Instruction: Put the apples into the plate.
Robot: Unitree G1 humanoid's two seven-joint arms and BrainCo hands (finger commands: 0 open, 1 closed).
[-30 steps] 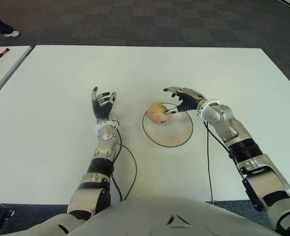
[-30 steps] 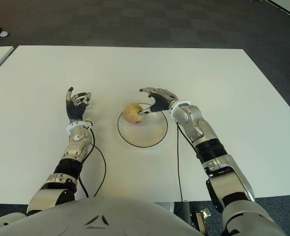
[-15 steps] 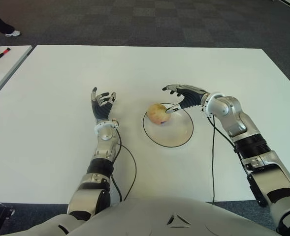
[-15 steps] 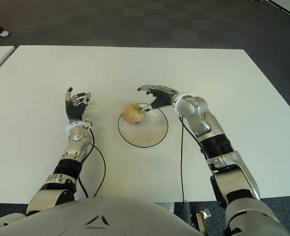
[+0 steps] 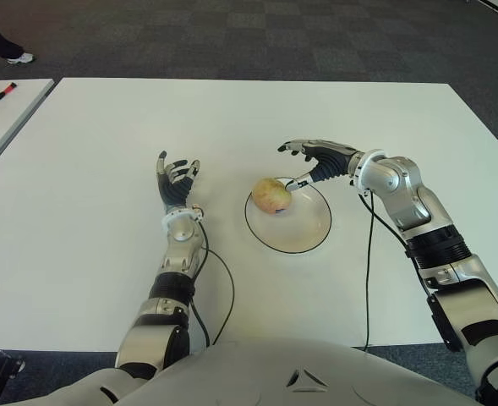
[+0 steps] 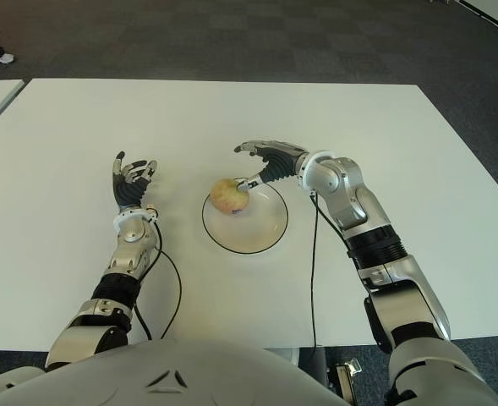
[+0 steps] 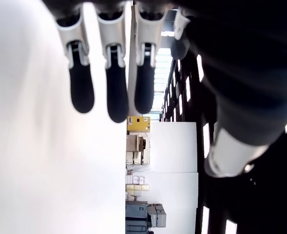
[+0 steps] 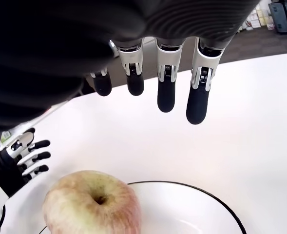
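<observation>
A yellow-pink apple (image 5: 270,195) sits at the left rim of a white plate with a black edge (image 5: 312,239) in the middle of the white table. My right hand (image 5: 309,161) hovers just behind and to the right of the apple, fingers spread and holding nothing; its thumb tip points at the apple. The right wrist view shows the apple (image 8: 91,208) on the plate rim (image 8: 216,197), clear below the open fingers (image 8: 165,92). My left hand (image 5: 176,182) stands open, fingers up, left of the plate.
The white table (image 5: 96,135) stretches wide on all sides. A second white table (image 5: 3,106) with small items stands at the far left. A person's shoe (image 5: 16,57) shows on the dark carpet beyond.
My right hand has risen and drawn back to the right, off the apple. The apple stays on the plate's left rim. The left hand has not moved.
</observation>
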